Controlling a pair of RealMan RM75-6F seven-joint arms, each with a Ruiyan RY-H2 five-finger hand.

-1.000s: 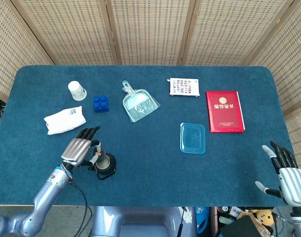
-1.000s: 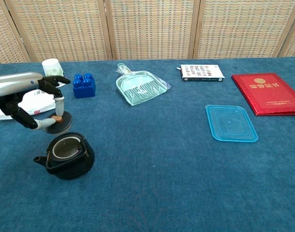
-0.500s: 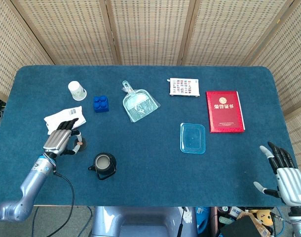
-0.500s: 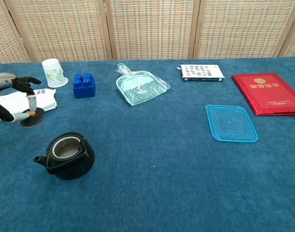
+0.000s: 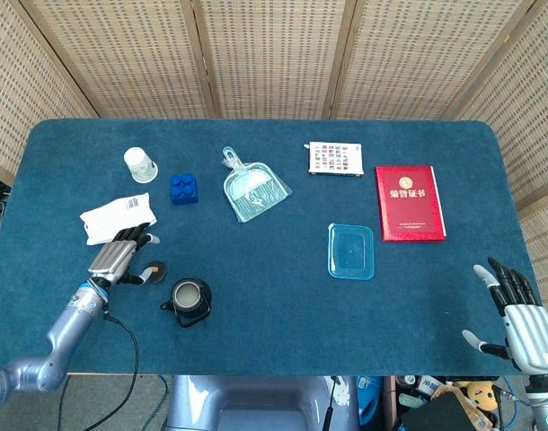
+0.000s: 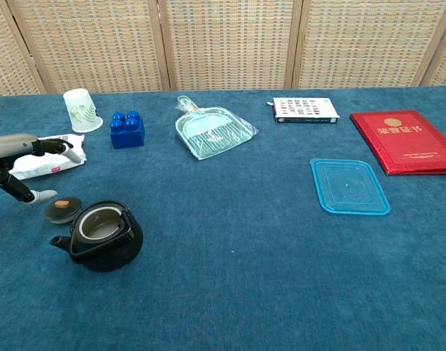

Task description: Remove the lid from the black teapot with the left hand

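The black teapot (image 5: 190, 302) (image 6: 99, 233) stands uncovered near the table's front left, its mouth showing a pale inside. Its dark round lid (image 5: 154, 269) (image 6: 62, 208), with a brown knob, lies flat on the blue cloth just left of the pot. My left hand (image 5: 121, 254) (image 6: 27, 162) hovers beside the lid on its left, fingers spread and holding nothing. The thumb (image 6: 40, 195) reaches over the lid's left edge. My right hand (image 5: 522, 318) is spread open over the table's front right corner, seen only in the head view.
A white packet (image 5: 117, 218) lies right behind my left hand, with a paper cup (image 5: 141, 165) and blue brick (image 5: 184, 189) further back. A clear dustpan (image 5: 254, 189), a card box (image 5: 335, 159), a blue tray lid (image 5: 350, 251) and a red booklet (image 5: 409, 202) lie to the right.
My left hand carried the lid leftward off the teapot, lowered it onto the cloth beside the pot and let go. Its fingers now stand open. The right hand stayed put.
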